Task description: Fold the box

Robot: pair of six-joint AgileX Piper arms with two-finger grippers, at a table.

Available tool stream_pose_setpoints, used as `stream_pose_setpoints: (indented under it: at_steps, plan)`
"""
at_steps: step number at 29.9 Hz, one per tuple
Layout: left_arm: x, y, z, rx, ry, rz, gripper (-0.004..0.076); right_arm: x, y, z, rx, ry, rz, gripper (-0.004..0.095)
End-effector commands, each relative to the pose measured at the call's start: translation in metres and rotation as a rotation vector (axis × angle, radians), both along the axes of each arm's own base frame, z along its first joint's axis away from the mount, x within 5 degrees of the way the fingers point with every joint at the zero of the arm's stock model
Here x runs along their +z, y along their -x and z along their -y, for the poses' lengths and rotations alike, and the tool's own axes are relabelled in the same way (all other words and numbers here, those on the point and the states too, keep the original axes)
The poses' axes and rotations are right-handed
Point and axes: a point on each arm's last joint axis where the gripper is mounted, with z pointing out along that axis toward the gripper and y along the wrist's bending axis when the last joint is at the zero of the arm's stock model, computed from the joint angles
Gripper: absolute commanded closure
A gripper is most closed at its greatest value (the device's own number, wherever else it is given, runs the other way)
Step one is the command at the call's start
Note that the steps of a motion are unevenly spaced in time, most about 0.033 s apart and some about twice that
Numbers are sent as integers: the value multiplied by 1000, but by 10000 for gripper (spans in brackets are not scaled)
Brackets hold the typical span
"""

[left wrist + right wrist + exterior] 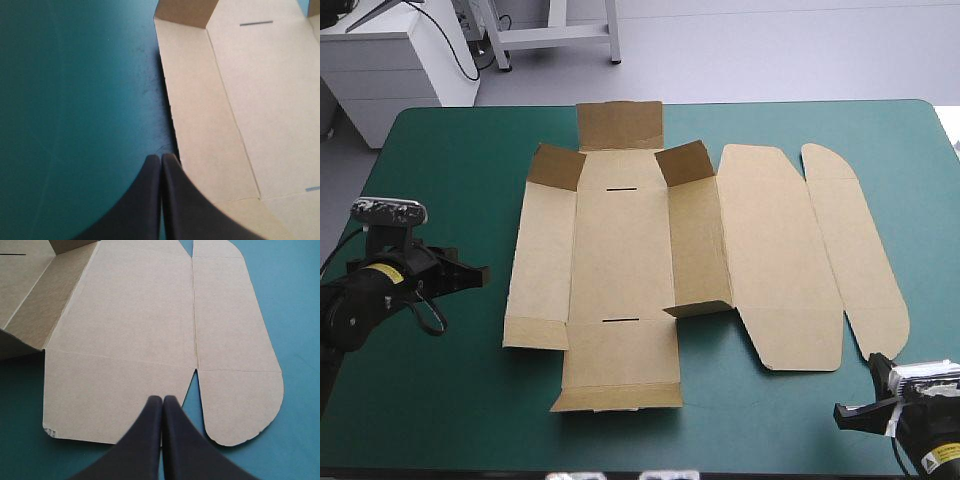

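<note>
The box (620, 260) lies opened out mid-table on the teal-green cover (450, 400), brown board, most of it flat. It's more a sheet than a tray here. The far flap (620, 125) is raised, the two corner tabs (557, 165) beside it stand up, and the right wall (698, 245) tilts up off the cover. The lid (775, 260) lies flat to the right, its rounded flap (855, 250) flat beyond it.

Left claw (161, 156): black fingers pressed together into one point, holding nothing. Its tip sits right at the box's left edge, over the cover, beside the flat left wall (210, 115). Right claw (162, 399): closed up as well, gripping nothing, its tip by the rounded flap's near end.

The high view alone takes in the whole sheet, near flap (620, 365) included, and there the left claw stands a little clear of the left edge. The left wrist view brings a slot (256, 22) in the base up close. Only the right wrist view catches the lid's frayed near corner (49, 431).
</note>
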Motion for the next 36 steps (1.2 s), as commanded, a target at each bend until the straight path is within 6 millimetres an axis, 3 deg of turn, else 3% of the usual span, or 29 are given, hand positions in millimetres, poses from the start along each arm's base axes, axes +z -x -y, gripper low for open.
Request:
stream_pose_setpoints:
  at_steps: [1,3,8,13,24,27,34,36]
  plan:
    - [6,-19,-7,2,-15,-16,710,14,-2,0,-3,1,89,928]
    - [-2,-28,-17,-10,41,-78,706,14,-2,0,-3,1,89,928]
    - [-19,-52,-45,-58,372,-146,707,14,-2,0,-3,1,89,928]
    - [-54,-74,-77,6,568,-293,707,14,-2,0,-3,1,89,928]
    - [-95,-101,-83,-15,687,-408,695,14,-2,0,-3,1,89,928]
    - [-102,-107,-77,-26,686,-427,620,14,-2,0,-3,1,89,928]
    - [-116,-117,-58,-66,650,-473,286,14,-2,0,-3,1,89,928]
    - [-116,-118,-55,-71,652,-475,253,14,-2,0,-3,1,89,928]
